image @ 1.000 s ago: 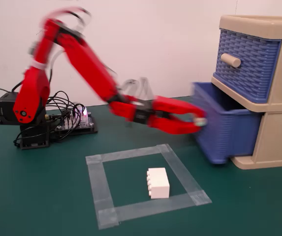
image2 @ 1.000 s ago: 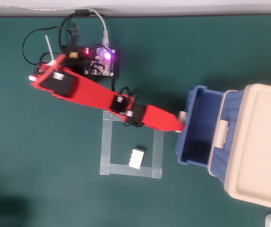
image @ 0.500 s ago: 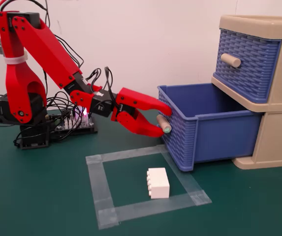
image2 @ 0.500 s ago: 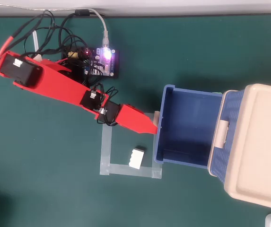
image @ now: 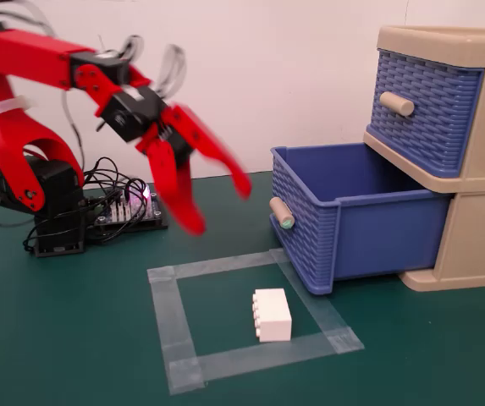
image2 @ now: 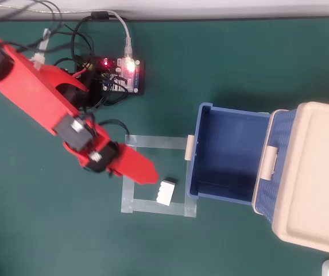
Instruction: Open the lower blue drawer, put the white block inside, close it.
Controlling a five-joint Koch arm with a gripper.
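The lower blue drawer (image: 303, 230) stands pulled out of the beige cabinet (image: 479, 228), open and empty; its teal-tipped handle (image: 281, 212) faces left. In the overhead view the drawer (image2: 227, 152) shows a bare floor. The white block (image: 272, 315) lies studs-sideways inside a tape square (image: 164, 315) on the green table, also in the overhead view (image2: 166, 191). My red gripper (image: 217, 207) hangs in the air above and left of the block, jaws spread open and empty. In the overhead view the gripper (image2: 151, 175) points at the block from its left, close to it.
The upper blue drawer (image: 424, 110) with a plain beige handle (image: 397, 103) is shut above the open one. A lit circuit board (image2: 124, 75) with tangled cables sits by the arm's base (image: 52, 203). The cabinet top (image2: 313, 178) fills the right side.
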